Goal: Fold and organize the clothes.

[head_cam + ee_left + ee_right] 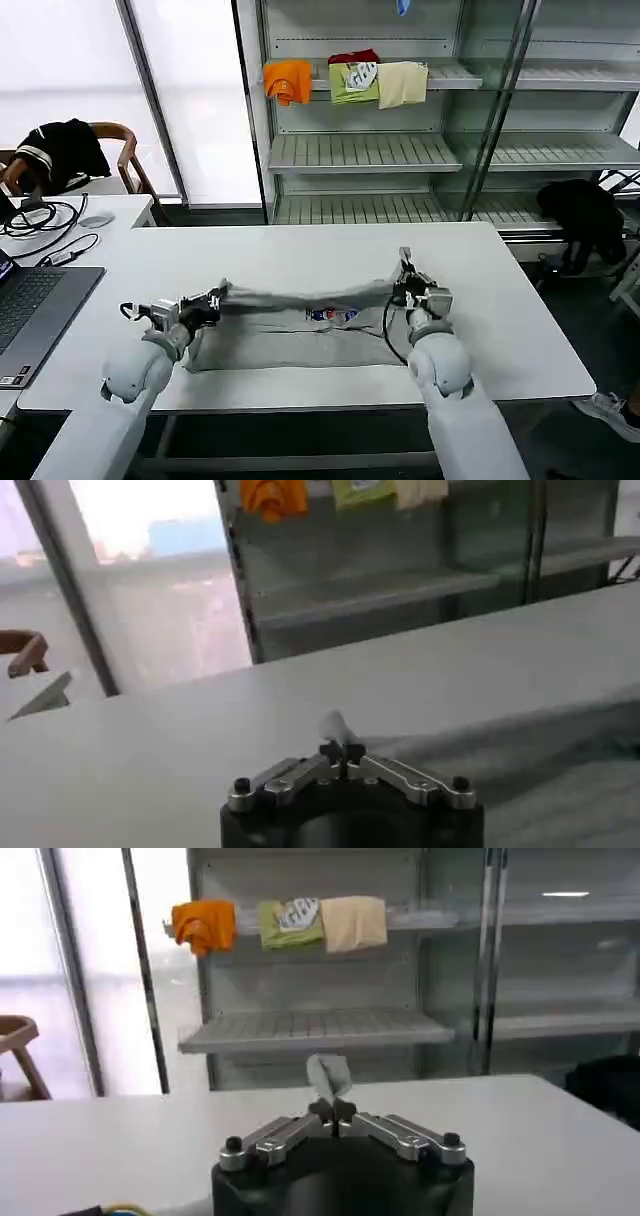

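Right gripper and left gripper fingers each pinch the shirt's raised edge.

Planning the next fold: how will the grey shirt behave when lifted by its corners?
Probably floppy: the grey shirt sags between the left gripper and right gripper. Likely light, since thin pinches hold it. It may drag across the table.

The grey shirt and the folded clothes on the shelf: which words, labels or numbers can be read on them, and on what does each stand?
No text can be read.
Grey shirt: small red and blue chest print, too small to read.
Green folded garment on the shelf: white lettering, too blurred to read.
Laptop: stickers near its front corner, too small to read.
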Motion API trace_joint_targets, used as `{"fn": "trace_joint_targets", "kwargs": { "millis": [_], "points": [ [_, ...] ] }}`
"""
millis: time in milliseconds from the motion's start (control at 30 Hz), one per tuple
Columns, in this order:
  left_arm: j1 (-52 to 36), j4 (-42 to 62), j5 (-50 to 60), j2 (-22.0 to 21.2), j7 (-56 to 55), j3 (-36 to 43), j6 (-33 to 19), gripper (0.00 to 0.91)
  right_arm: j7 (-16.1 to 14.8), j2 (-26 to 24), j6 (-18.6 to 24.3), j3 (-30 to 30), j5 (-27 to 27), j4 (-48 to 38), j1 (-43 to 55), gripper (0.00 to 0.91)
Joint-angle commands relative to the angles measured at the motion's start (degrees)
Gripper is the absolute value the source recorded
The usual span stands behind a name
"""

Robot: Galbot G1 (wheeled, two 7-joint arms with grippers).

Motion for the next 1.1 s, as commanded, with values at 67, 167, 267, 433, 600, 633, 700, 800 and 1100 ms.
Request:
{"fn": "trace_joint_targets", "kwargs": {
  "millis": [67, 167, 267, 433, 600, 633, 700, 800, 1100],
  "points": [
    [5.1, -2.5, 1.1, 0.3, 0.3, -0.8, -0.2, 0.020, 0.8, -0.2, 1.1, 0.4, -0.2, 3.7, -9.3, 0.000],
    [5.4, -2.0, 1.4, 0.2, 0.5, -0.9, -0.3, 0.020, 1.1, -0.3, 1.8, 0.6, -0.5, 3.1, -10.2, 0.000],
    [5.4, -1.6, 1.6, 0.0, 0.7, -0.9, -0.3, 0.020, 1.3, -0.2, 2.5, 0.7, -0.9, 2.0, -10.6, 0.000],
    [5.3, -1.4, 1.8, 0.2, 0.7, -0.9, -0.3, 0.020, 1.4, -0.1, 3.7, 0.6, -1.2, 0.2, -10.6, 0.000],
    [5.5, -1.7, 1.8, 0.2, 0.7, -0.9, -0.3, 0.010, 1.1, 0.3, 4.9, 0.5, -1.6, -1.9, -10.3, 0.000],
    [5.5, -1.8, 1.8, 0.2, 0.7, -0.9, -0.3, 0.020, 1.1, 0.3, 5.1, 0.5, -1.7, -2.0, -10.4, 0.000],
    [5.5, -1.9, 1.8, 0.1, 0.7, -0.9, -0.3, 0.010, 1.1, 0.4, 5.3, 0.4, -1.7, -2.1, -10.5, 0.000],
    [5.3, -1.8, 1.9, 0.0, 0.7, -0.8, -0.3, 0.020, 1.2, 0.5, 5.3, 0.4, -1.8, -1.4, -10.7, 0.000],
    [5.4, -1.7, 2.6, -0.9, 0.9, -0.6, -0.4, 0.010, 1.4, 0.1, 5.2, 0.5, -2.1, 1.4, -12.1, 0.000]
  ]
}}
